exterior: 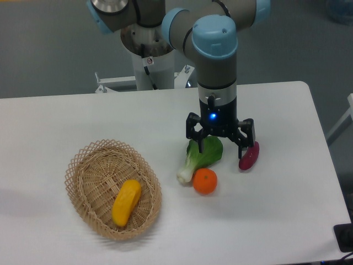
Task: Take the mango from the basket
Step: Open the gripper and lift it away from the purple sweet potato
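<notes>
Pincer [221, 150] spread empty over bok choy [201, 157], orange [204, 181], eggplant [249, 156]; mango [126, 202] lies apart in basket [83, 165].

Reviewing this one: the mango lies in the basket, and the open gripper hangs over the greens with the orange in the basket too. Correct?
Not quite. The camera view shows the orange on the table, right of the basket. The mango alone lies in the basket; the open gripper hangs over the greens.

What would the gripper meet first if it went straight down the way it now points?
Probably the leafy green vegetable: the open gripper points down roughly over its leaves. Depth is unclear, so one finger might instead meet the purple vegetable or bare table.
</notes>
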